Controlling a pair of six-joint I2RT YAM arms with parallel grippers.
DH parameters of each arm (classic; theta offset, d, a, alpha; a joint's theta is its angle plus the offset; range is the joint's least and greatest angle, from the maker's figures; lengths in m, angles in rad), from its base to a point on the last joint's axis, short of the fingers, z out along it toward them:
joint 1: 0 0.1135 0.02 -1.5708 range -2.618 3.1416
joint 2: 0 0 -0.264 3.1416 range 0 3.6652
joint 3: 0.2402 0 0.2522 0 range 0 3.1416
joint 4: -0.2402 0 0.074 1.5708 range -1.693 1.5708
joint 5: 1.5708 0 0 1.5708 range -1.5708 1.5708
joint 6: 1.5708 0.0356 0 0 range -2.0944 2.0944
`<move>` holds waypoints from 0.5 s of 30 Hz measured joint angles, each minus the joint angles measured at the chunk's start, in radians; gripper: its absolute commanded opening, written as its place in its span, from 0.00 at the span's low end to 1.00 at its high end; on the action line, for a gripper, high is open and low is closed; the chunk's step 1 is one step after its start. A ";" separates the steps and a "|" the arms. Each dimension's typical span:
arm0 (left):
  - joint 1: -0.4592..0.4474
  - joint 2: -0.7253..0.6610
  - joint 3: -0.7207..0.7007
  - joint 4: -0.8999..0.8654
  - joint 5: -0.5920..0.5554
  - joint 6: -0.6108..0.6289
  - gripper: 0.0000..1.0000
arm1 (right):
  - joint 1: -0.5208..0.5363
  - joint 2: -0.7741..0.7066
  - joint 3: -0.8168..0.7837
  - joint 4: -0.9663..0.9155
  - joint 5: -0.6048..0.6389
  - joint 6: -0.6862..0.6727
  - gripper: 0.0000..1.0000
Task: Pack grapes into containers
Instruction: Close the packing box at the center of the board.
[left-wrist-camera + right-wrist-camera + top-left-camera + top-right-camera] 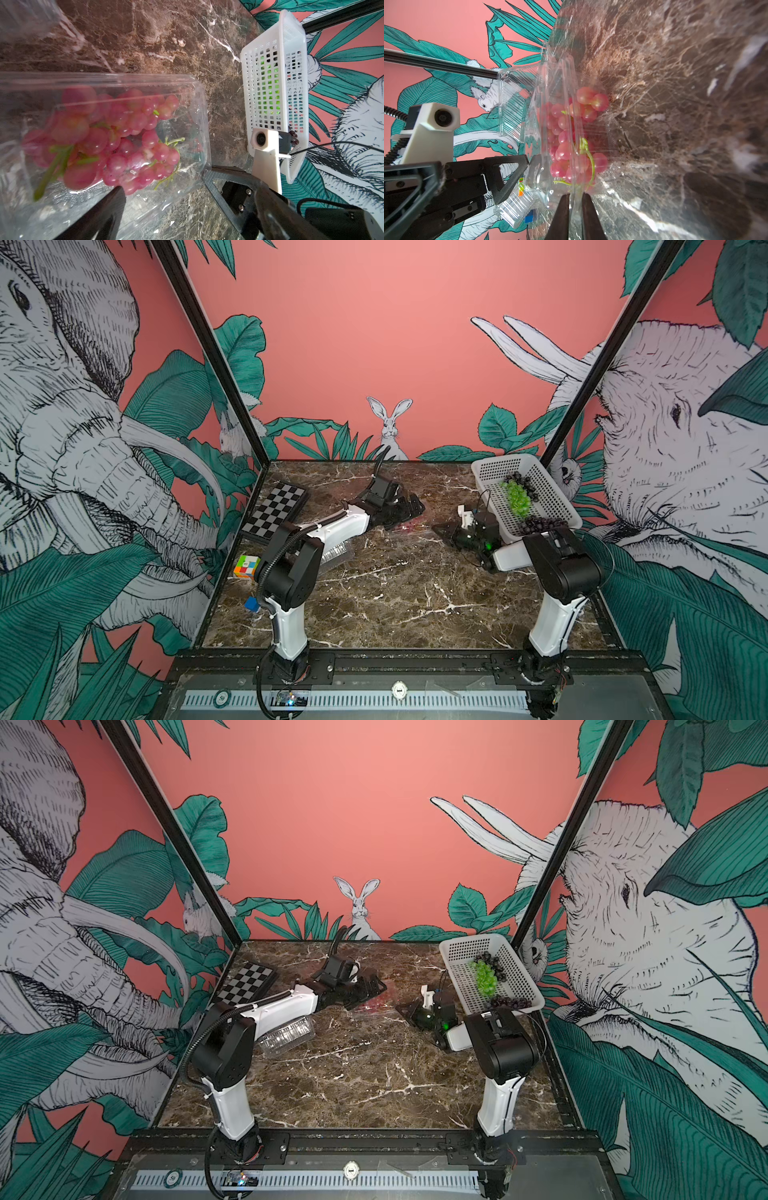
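A bunch of red grapes [116,141] lies inside a clear container [199,116] on the marble table, mid-back in both top views [374,1009]. My right gripper [576,204] is shut on the clear plastic at that container's edge, one finger on each side. My left gripper [413,506] stands open at the container's opposite side, one fingertip [116,197] low beside the grapes. Green grapes [517,497] and dark grapes [540,524] lie in the white basket [490,470]. Empty clear containers [286,1036] sit under my left arm.
A checkerboard [276,508] lies at the back left. A colour cube [246,567] and a small blue block [251,604] sit at the left edge. The basket rests tilted against the back right corner, right behind my right arm.
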 measured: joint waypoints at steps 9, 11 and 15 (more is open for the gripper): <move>0.000 0.000 0.000 0.000 0.000 0.000 1.00 | 0.000 0.008 -0.008 0.029 0.000 0.000 0.08; 0.000 0.000 0.000 0.000 0.000 0.000 1.00 | 0.000 0.008 -0.008 0.029 0.000 0.000 0.10; 0.000 -0.002 0.001 -0.005 -0.001 0.012 1.00 | 0.000 0.008 -0.008 0.017 0.005 -0.004 0.26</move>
